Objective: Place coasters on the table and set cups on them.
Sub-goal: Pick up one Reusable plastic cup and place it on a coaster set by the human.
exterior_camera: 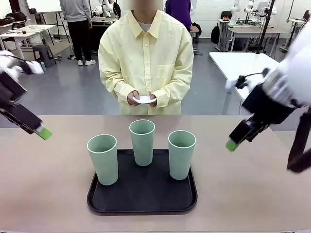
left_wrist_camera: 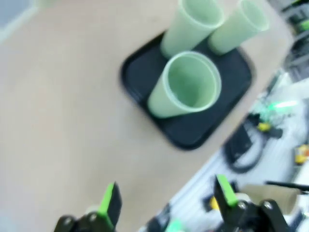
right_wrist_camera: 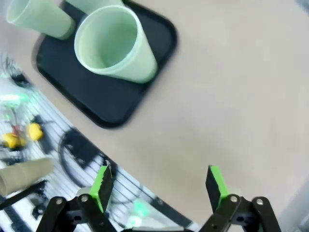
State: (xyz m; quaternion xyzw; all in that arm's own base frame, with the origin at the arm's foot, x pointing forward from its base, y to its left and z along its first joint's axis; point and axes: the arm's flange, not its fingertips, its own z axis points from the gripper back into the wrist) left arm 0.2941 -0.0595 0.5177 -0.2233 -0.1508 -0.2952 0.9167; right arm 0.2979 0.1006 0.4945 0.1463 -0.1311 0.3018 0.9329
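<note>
On the black tray, which sits at the middle of the table near the robot's edge, the three cups stand upright. One is by the tray's far edge and the other two are by its left and right edges. Beyond the table's far edge a person holds the white coasters in both hands, off the tabletop. The left gripper hangs above the table's left side, jaws wide apart and empty. The right gripper hangs above the right side, also gaping and empty.
</note>
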